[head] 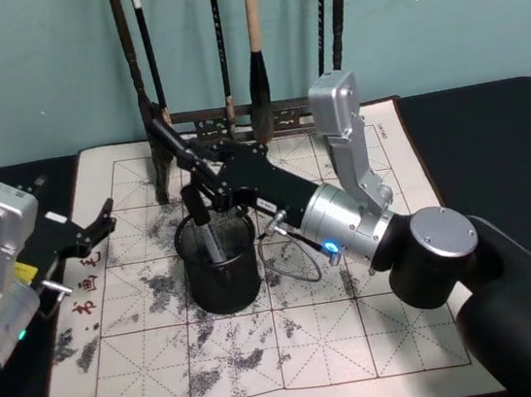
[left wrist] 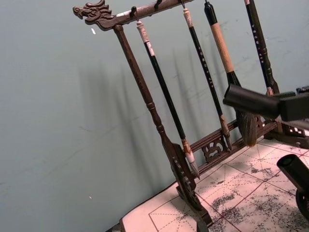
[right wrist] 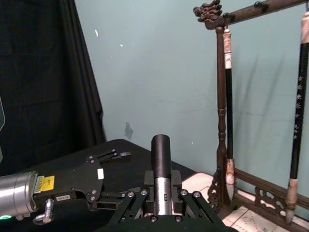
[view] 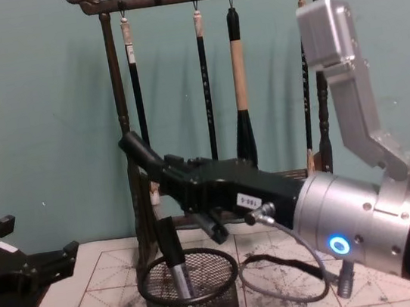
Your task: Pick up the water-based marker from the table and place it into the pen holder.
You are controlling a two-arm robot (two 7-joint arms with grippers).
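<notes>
The pen holder (head: 228,287) (view: 213,290), a round black mesh cup, stands on the ink-stained grid mat. A water-based marker (head: 203,228) (view: 177,268), with a black cap and grey body, leans upright inside it with its cap above the rim. My right gripper (head: 190,169) (view: 174,194) hovers just above and to the right of the holder. It is closed on another marker with a black cap and grey body, the cap pointing up and away, the other end sticking out below the fingers near the holder. My left gripper (head: 98,230) sits open at the mat's left edge, with its fingers (left wrist: 251,101) facing the rack.
A tall dark wooden brush rack (head: 236,122) (view: 115,97) (left wrist: 159,125) (right wrist: 223,121) with hanging calligraphy brushes stands right behind the holder. The white grid mat (head: 315,349) covers a black table. A cable (head: 288,259) loops from the right wrist beside the holder.
</notes>
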